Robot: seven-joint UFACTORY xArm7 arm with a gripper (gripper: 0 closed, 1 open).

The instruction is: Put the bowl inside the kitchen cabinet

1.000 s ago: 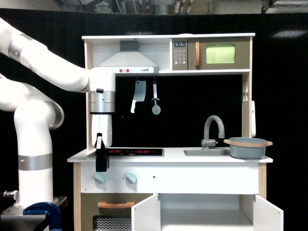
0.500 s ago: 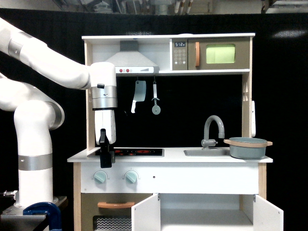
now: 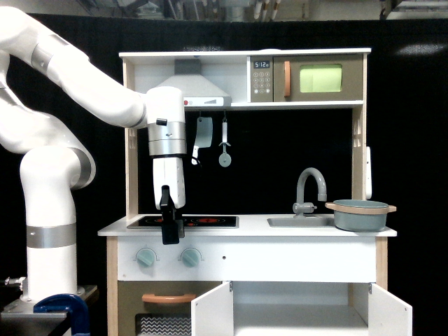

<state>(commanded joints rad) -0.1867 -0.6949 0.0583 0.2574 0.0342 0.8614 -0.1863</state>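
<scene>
The grey-blue bowl (image 3: 360,214) with its tan rim and side handles sits on the counter at the exterior view's right, over the end of the sink. Below it the kitchen cabinet (image 3: 301,311) stands with both small white doors swung open, showing a white interior. My gripper (image 3: 170,236) hangs pointing down in front of the stovetop's edge, far to the left of the bowl. Its dark fingers look close together with nothing between them, but the view is too small to settle open or shut.
A black stovetop (image 3: 185,221) lies beside the gripper, with two mint knobs (image 3: 168,257) just below. A grey faucet (image 3: 311,187) rises by the sink (image 3: 299,222). A cleaver and a pizza cutter hang above. The oven door with an orange handle (image 3: 168,299) is at lower left.
The arm has swung toward the exterior view's right and risen slightly, carrying the gripper a short way along the stovetop front from its left end. The bowl and cabinet doors are unmoved.
</scene>
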